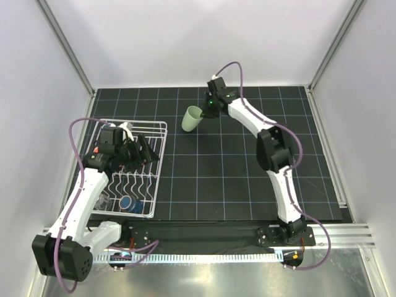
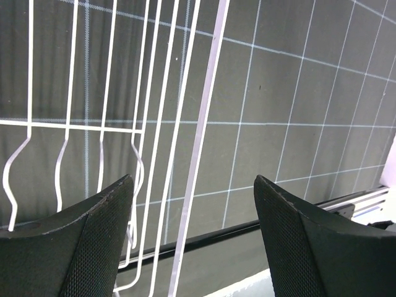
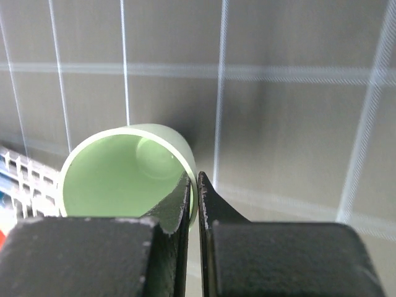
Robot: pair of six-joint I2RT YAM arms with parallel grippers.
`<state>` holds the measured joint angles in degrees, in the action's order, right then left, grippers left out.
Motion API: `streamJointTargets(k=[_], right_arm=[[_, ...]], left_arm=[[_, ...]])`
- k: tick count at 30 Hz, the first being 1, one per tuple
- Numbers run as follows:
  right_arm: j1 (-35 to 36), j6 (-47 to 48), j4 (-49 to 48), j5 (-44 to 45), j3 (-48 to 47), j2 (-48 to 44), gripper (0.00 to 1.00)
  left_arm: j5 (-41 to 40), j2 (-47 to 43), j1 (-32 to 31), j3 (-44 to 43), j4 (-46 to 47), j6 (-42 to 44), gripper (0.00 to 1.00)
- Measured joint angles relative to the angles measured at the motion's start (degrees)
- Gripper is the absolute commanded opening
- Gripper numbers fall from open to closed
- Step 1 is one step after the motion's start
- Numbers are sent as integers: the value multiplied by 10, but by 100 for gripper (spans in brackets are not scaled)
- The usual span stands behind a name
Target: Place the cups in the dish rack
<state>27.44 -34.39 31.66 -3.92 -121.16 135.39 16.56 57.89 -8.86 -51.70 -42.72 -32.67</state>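
The right gripper (image 3: pixel 193 180) clamps the rim of the pale green tumbler (image 3: pixel 117 179) — one finger inside, one outside — tilted over the mat (image 1: pixel 235 173) near the far right corner of the dish rack (image 1: pixel 158 127), while the left gripper (image 2: pixel 193 184) hangs open, empty, over the rack's right edge.

A: Where does the top view sit?
B: High above the near edge, looking down over the whole worktop (image 1: pixel 235 173).
A: And the 2 wrist views?
B: Both close, facing down: left on the dish rack (image 2: pixel 199 142) wires, right into the green tumbler (image 3: pixel 117 179). The top view shares both, rack at left, tumbler upper centre.
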Motion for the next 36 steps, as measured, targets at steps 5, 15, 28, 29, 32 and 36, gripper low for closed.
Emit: streamJointTargets(k=[5, 15, 28, 29, 32, 36], right_arm=[[-10, 4, -8, -34, 183, -185, 4], [-16, 5, -3, -97, 439, -540, 4], [-88, 70, 70, -83, 518, -710, 4], [-90, 75, 75, -78, 513, -712, 4], [-91, 95, 91, -56, 498, -724, 4], [-91, 108, 106, -54, 471, -731, 4]], left_arm=[[1, 30, 0, -3, 1, -15, 78], [2, 128, 0, -129, -14, -19, 78], [32, 183, -73, -201, 44, -121, 80], [36, 183, -75, -202, 53, -127, 80], [54, 190, -75, -207, 83, -153, 82], [88, 216, -75, -221, 121, -198, 81]])
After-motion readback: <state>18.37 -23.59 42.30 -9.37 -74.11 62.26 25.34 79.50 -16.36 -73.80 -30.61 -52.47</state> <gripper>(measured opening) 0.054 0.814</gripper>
